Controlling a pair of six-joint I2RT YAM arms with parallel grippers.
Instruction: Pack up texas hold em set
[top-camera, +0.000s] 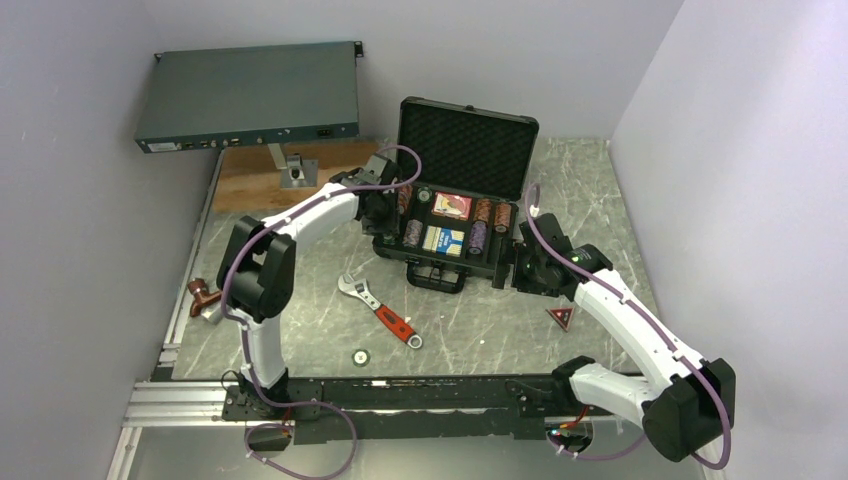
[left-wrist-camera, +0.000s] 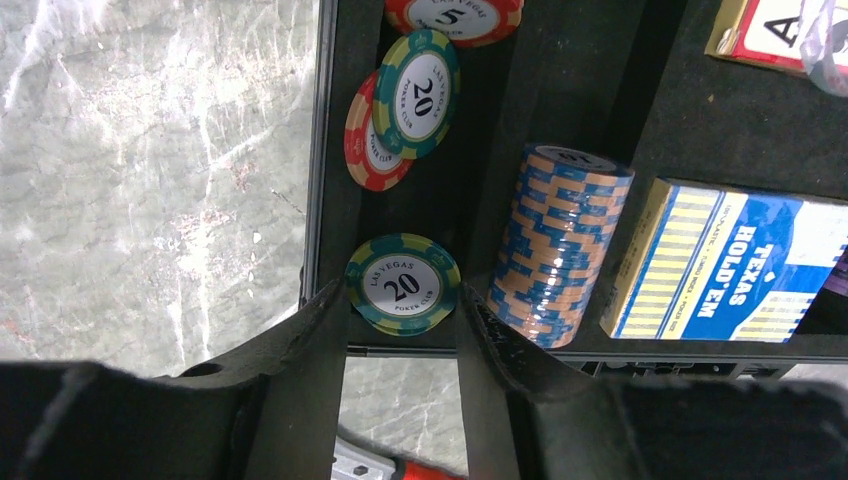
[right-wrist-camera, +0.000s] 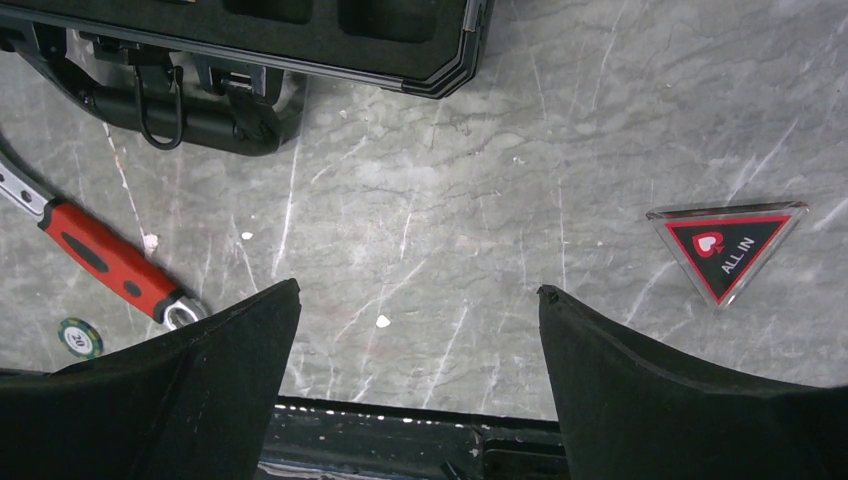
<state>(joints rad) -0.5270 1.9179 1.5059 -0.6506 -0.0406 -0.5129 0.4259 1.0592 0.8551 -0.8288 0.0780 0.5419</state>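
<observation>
The black case (top-camera: 470, 150) lies open with its lid up, holding chip stacks and a red deck (top-camera: 452, 206) and a blue deck (top-camera: 443, 240). My left gripper (top-camera: 385, 212) is at the case's left end. In the left wrist view it (left-wrist-camera: 400, 300) is partly open around a green-and-yellow 20 chip (left-wrist-camera: 403, 285) over the left chip slot, with a blue-orange stack (left-wrist-camera: 560, 245) and the blue deck (left-wrist-camera: 720, 262) to its right. My right gripper (right-wrist-camera: 418, 295) is open and empty above the table. The red triangle (right-wrist-camera: 727, 245) lies to its right.
A red-handled wrench (top-camera: 385, 312) lies in front of the case, and a loose green chip (top-camera: 361, 356) lies near the front edge. The dark-grey rack box (top-camera: 250, 95) stands at the back left. Loose chips (left-wrist-camera: 405, 105) lie in the slot. The case handle (right-wrist-camera: 190, 115) faces the arms.
</observation>
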